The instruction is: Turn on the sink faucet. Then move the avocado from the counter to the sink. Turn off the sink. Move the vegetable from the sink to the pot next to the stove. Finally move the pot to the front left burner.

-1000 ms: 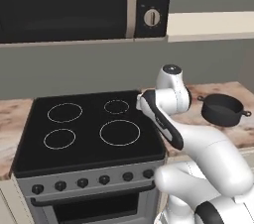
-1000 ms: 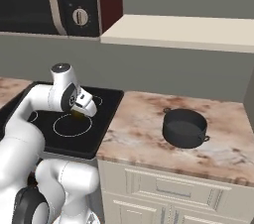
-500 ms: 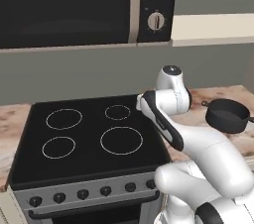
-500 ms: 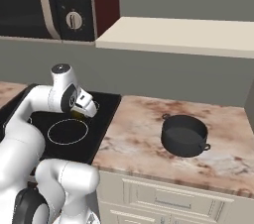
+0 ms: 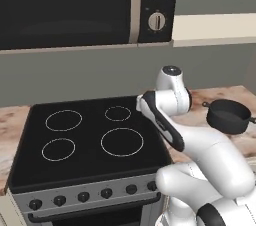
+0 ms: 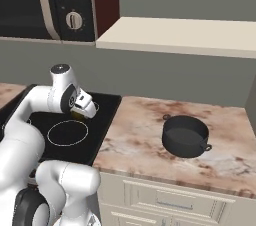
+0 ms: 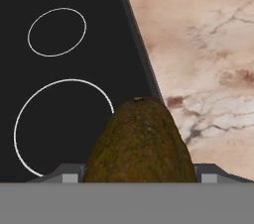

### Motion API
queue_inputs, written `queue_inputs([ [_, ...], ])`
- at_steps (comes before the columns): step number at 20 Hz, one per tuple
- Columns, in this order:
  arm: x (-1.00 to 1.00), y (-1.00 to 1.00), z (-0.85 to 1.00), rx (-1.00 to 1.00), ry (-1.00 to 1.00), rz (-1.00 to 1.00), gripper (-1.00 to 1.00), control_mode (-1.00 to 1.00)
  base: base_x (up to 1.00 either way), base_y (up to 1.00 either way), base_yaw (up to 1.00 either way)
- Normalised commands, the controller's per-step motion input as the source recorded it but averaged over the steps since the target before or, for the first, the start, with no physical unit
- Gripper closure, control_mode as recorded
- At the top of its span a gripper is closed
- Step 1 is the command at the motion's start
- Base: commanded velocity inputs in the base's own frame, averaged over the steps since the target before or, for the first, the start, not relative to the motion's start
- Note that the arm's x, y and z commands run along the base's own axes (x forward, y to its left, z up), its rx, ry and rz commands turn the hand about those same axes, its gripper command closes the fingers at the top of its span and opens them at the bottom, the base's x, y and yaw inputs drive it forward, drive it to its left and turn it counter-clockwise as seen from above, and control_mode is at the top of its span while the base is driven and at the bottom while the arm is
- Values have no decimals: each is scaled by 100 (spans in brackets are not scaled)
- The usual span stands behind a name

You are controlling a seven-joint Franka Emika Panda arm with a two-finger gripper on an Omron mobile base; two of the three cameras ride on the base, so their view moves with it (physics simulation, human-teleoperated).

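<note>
Four white burner rings mark the black stove [image 5: 85, 140] at the left of what we see, under a microwave [image 5: 85, 7] set in the wall. Moving right, we find our claw [image 6: 84, 111] hanging over the stove's right side, near the edge where the glass meets the counter [image 6: 145, 135]. It is pinching the avocado [image 7: 140, 143]: in the hand view the dark brownish-olive fruit sits between the two finger tips, with the stove rings behind it on one side and the marbled stone on the other. In the right base view we make out a sliver of the fruit under the hand. Further right, well apart from the claw, the pot [image 6: 185, 136] stands upright on the counter.
</note>
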Motion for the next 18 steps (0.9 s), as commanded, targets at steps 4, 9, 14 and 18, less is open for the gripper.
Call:
queue_inputs([
  [4,0,-6,-4,0,-1,-6,100,-100,0,0,0],
  [9,0,-69,0,1,-1,-8,100,-100,0,0,0],
  [14,-7,-78,2,2,-1,-8,100,-100,0,0,0],
  [18,-17,-66,1,0,0,-11,100,-100,0,0,0],
])
